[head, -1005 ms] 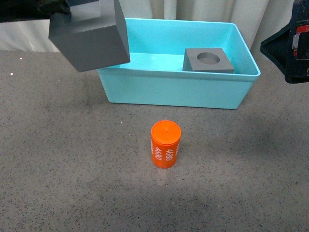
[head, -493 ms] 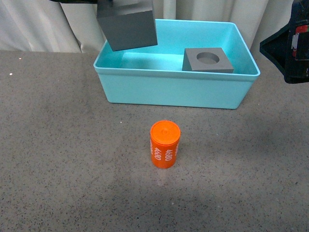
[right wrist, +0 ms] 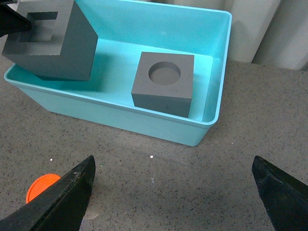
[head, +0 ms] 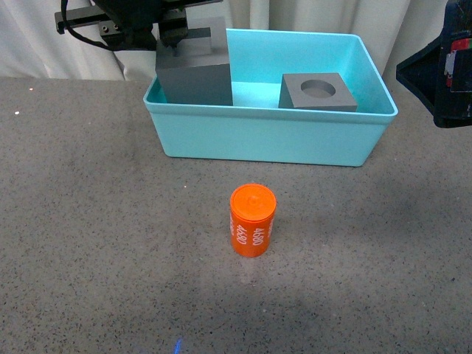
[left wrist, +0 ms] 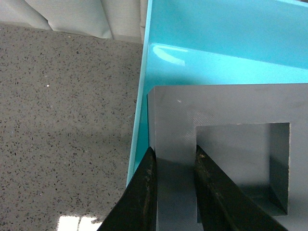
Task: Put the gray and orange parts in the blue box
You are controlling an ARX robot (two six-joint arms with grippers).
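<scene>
Blue box (head: 273, 140) holding round-recess cube (head: 318, 92), left jaws clamping square-recess cube (head: 193, 74) inside it, right jaws wide, orange cylinder (head: 253, 220) outside.

Held cube (head: 193, 70), and second cube (head: 318, 91) right of left gripper (left wrist: 174, 153): matte gray. Box (head: 273, 136): turquoise. Cylinder (head: 253, 220): orange, white digits. Tabletop (head: 96, 243): speckled gray.

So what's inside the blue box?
A gray cube with a round hole sits inside the blue box. The left tool holds the square-hole cube in its left end, covering the floor underneath.
</scene>
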